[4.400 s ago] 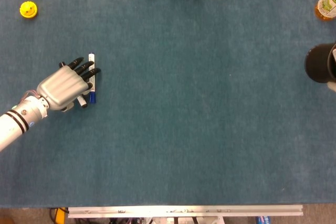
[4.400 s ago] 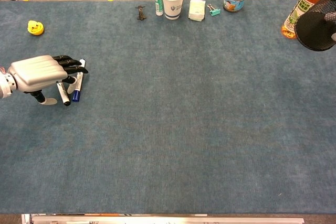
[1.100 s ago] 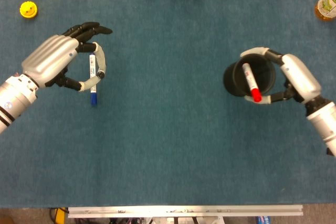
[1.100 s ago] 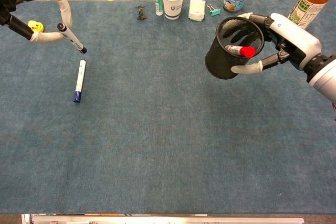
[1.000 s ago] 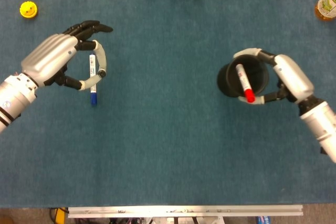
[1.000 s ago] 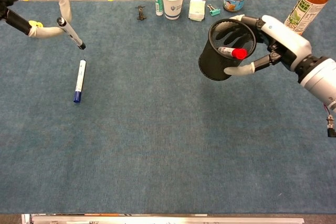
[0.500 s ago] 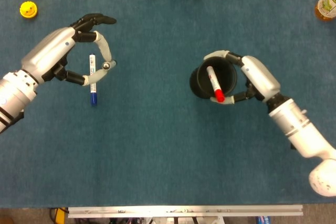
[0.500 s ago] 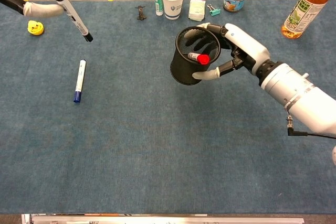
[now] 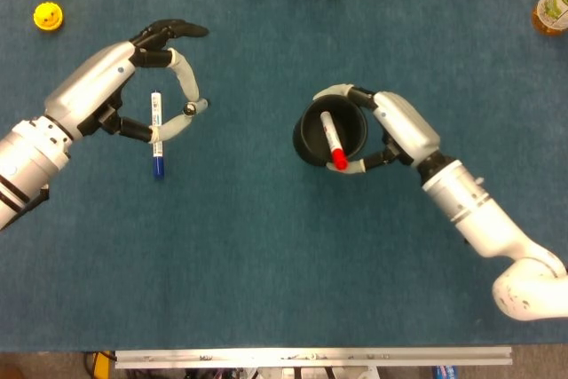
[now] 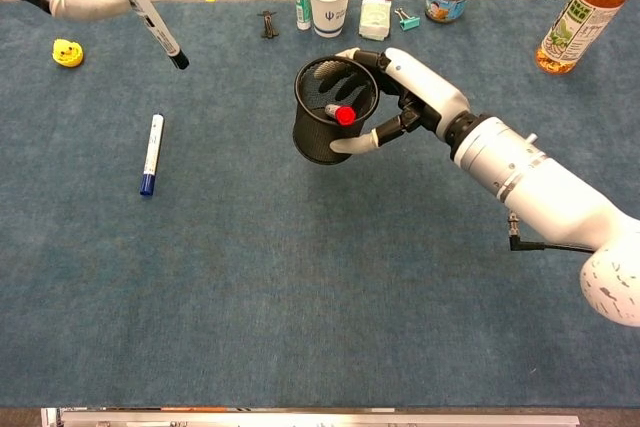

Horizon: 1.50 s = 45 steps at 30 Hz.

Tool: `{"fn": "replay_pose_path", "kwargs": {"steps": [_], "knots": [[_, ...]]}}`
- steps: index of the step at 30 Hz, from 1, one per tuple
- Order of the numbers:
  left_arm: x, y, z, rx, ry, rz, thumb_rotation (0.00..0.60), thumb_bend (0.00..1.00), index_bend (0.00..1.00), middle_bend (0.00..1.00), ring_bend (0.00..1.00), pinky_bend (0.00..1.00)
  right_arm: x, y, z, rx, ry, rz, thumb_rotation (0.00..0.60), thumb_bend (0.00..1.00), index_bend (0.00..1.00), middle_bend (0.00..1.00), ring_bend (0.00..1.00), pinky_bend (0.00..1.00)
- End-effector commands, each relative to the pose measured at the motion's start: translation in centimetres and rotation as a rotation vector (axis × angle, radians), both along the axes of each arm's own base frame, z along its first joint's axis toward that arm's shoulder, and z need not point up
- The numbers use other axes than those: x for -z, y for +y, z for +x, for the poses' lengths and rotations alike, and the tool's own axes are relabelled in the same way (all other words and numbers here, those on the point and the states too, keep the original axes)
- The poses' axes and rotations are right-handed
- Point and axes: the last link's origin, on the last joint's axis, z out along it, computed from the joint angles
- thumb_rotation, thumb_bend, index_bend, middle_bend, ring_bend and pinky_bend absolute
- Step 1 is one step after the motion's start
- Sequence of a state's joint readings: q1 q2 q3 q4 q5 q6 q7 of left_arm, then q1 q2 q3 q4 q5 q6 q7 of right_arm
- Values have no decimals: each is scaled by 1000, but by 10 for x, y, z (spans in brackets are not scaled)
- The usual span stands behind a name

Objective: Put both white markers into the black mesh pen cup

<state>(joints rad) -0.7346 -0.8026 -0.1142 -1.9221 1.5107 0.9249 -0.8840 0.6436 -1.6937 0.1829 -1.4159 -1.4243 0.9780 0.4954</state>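
Black-capped marker, pinched in my left hand, tilts cap-down left of the pen cup (my right hand clasps it).

Left hand: silver-grey metallic back shell, black fingers toward the tips, pale cream thumb with the held marker's black end at its tip. Forearm behind it: white cylinder with black bands next to the wrist.

Right hand: glossy white shell, black finger segments, cream thumb. Right forearm: white tube behind the hand, dark collar at the wrist, thin black rings further back, small black connector stub on its underside, rounded white elbow housing.
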Motion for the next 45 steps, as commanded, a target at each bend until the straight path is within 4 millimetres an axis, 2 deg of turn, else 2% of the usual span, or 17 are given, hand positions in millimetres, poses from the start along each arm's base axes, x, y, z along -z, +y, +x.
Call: {"fn": "replay_pose_path", "kwargs": {"steps": [1, 21, 41, 43, 45], "knots": [[0, -1, 1, 2, -5, 0, 600, 373, 550, 130, 24, 86, 3, -4, 9, -6, 20, 12, 600, 409, 406, 365, 322, 366], [13, -4, 18, 27, -53, -65, 600, 374, 550, 131, 24, 86, 38, -18, 57, -34, 80, 40, 600, 409, 406, 364, 330, 366], [44, -1, 24, 30, -30, -131, 600, 374, 545, 130, 24, 86, 47, -16, 85, -41, 32, 44, 600, 408, 406, 365, 329, 366], [48, -1, 23, 29, -21, -142, 600, 373, 516, 130, 23, 86, 46, -16, 87, -41, 26, 43, 600, 408, 406, 364, 329, 366], [52, -1, 22, 23, -9, -154, 600, 370, 404, 111, 22, 86, 46, -16, 88, -41, 21, 44, 600, 409, 406, 364, 329, 366]]}}
